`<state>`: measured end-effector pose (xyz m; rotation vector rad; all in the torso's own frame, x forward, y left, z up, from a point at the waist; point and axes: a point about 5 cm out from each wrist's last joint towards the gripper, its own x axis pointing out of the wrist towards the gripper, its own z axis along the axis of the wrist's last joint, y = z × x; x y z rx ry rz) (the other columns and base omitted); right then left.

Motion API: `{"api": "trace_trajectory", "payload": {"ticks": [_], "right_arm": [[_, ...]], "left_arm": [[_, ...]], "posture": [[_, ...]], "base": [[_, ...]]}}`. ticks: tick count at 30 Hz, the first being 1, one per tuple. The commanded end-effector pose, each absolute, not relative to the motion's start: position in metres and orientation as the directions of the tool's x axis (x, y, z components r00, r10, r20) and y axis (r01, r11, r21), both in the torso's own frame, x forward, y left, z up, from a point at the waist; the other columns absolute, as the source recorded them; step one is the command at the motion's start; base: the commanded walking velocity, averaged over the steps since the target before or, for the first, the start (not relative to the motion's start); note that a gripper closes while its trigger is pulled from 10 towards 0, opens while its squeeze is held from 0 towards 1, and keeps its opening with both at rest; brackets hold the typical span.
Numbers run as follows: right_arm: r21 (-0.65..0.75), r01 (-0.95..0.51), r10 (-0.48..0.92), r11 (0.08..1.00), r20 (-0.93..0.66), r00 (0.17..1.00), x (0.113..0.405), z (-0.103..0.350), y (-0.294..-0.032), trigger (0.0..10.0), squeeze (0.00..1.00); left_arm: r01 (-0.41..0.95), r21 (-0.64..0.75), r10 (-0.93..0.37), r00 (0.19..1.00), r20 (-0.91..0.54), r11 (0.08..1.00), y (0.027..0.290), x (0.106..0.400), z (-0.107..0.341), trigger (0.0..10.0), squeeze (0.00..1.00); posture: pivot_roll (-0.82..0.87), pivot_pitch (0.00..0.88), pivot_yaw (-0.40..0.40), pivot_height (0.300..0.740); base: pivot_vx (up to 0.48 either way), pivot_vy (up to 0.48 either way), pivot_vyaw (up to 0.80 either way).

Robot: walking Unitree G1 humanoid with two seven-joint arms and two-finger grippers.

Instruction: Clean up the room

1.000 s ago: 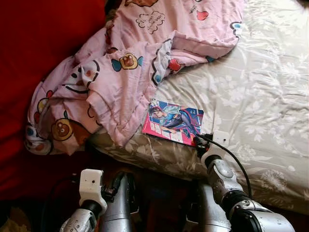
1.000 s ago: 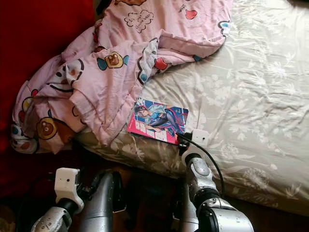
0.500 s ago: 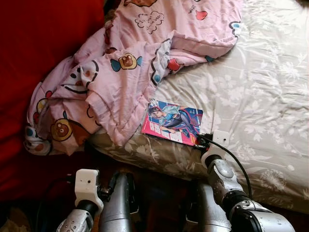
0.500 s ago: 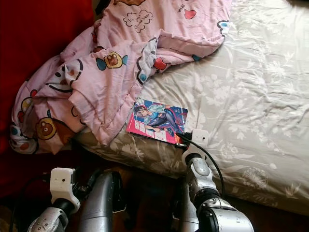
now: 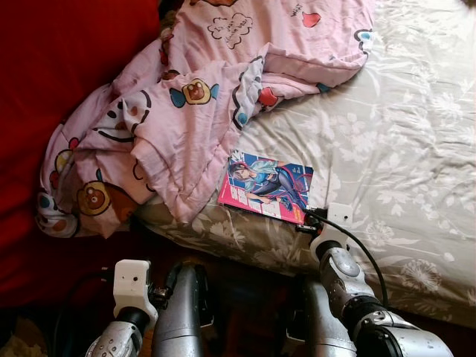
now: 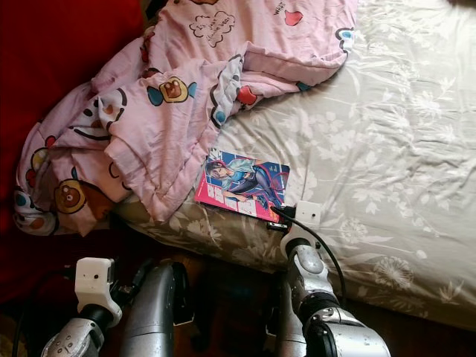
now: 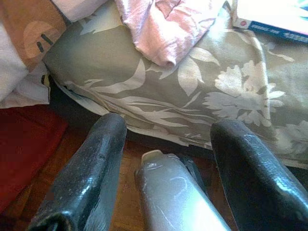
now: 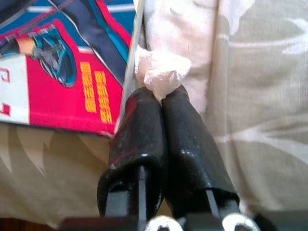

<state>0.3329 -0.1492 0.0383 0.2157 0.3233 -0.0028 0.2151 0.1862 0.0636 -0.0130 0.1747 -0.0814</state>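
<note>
Right wrist view settles the matter: the right gripper (image 8: 161,98) has its two black fingers (image 8: 139,139) pressed together on a small crumpled white scrap (image 8: 161,72), probably tissue or wrapper, which sticks out just beyond the tips. The scrap lies on the floral bedsheet (image 5: 401,149), touching or almost touching the near corner of a colourful book (image 5: 266,186).

From the fingers the book spreads away to one side, its edge running right beside the tips and its long axis roughly crosswise to the direction they point. So the pinch is on the scrap and not on the book, though the cover sits close enough to be caught if the tips slide sideways.

In the head views the right gripper rests at the bed's front edge, at the book's corner nearest the robot, with a rumpled pink cartoon-print blanket (image 5: 186,111) beyond the book on its far side. The left gripper (image 7: 166,139) hangs low beside the mattress with its fingers spread wide apart and holding nothing, well away from both scrap and book.

My judgement: the right arm is plainly the nearer one, and the next move would be a straight lift away from the sheet, keeping clear of the book's edge.
</note>
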Motion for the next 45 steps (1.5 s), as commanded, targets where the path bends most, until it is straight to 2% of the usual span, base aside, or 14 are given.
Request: {"api": "trace_trajectory", "payload": {"ticks": [1, 7, 14, 15, 16, 17, 26, 30, 39, 45], "right_arm": [[0.212, 0.053, 0.024, 0.976, -0.343, 0.939, 0.323, 0.027, -0.151, 0.0, 0.0], [0.223, 0.081, -0.024, 0.971, -0.247, 0.969, 0.317, 0.028, -0.162, 0.0, 0.0], [0.188, 0.094, -0.057, 0.978, -0.195, 0.979, 0.291, 0.015, -0.176, 0.0, 0.0], [0.186, 0.079, -0.037, 0.979, -0.218, 0.975, 0.285, 0.008, -0.174, 4.4, 0.0], [0.186, 0.061, -0.014, 0.981, -0.245, 0.969, 0.277, 0.001, -0.172, 4.4, 0.0], [0.168, 0.056, -0.006, 0.984, -0.282, 0.959, 0.27, -0.007, -0.172, 10.0, 0.0], [0.11, 0.126, -0.049, 0.986, -0.53, 0.846, 0.227, -0.049, -0.186, 10.0, 0.0], [0.075, 0.139, -0.059, 0.987, -0.637, 0.769, 0.208, -0.064, -0.192, 10.0, 0.0], [0.037, 0.158, -0.08, 0.987, -0.735, 0.673, 0.184, -0.079, -0.2, 10.0, 0.0], [0.038, 0.169, -0.081, 0.985, -0.762, 0.642, 0.171, -0.084, -0.206, 10.0, 0.0]], "left_arm": [[0.058, -0.02, -0.061, 0.972, -0.225, 0.998, 0.19, 0.209, 0.05, 10.0, 0.0], [0.039, -0.015, -0.041, 0.973, -0.228, 0.999, 0.192, 0.228, 0.041, 10.0, 0.0], [0.019, -0.024, -0.025, 0.965, -0.263, 1.0, 0.188, 0.244, 0.02, 10.0, 0.0], [0.022, -0.025, -0.028, 0.957, -0.288, 0.999, 0.188, 0.243, 0.013, 10.0, 0.0], [0.024, -0.026, -0.031, 0.948, -0.316, 0.999, 0.187, 0.242, 0.005, 10.0, 0.0], [0.028, -0.032, -0.037, 0.94, -0.339, 0.999, 0.186, 0.24, -0.001, 10.0, 0.0], [-0.009, -0.03, -0.009, 0.851, -0.525, 1.0, 0.188, 0.218, -0.042, 10.0, 0.0], [-0.04, -0.03, 0.013, 0.786, -0.618, 0.999, 0.193, 0.202, -0.06, 10.0, 0.0], [-0.033, -0.022, 0.007, 0.707, -0.707, 0.999, 0.188, 0.191, -0.074, 10.0, 0.0], [-0.043, -0.013, 0.019, 0.667, -0.745, 0.999, 0.189, 0.182, -0.08, 10.0, 0.0]], "posture": [[0.12, 0.342, 0.001, 0.615], [0.07, 0.259, -0.023, 0.615], [0.01, 0.159, -0.046, 0.615], [0.0, 0.144, -0.049, 0.615], [-0.01, 0.138, -0.05, 0.615], [-0.01, 0.115, -0.053, 0.615], [-0.02, 0.049, -0.06, 0.615], [-0.03, 0.031, -0.067, 0.645], [-0.03, 0.021, -0.063, 0.7], [-0.03, 0.019, -0.057, 0.729]], "base": [[0.0, 0.0, 0.0], [0.0, 0.0, 0.0], [0.0, 0.0, 0.0], [0.0, 0.0, 0.0], [0.0, 0.0, 0.0], [0.0, 0.0, 0.0], [0.0, 0.0, 0.0], [0.0, 0.0, 0.0], [0.0, 0.0, 0.0], [0.0, 0.0, 0.0]]}}
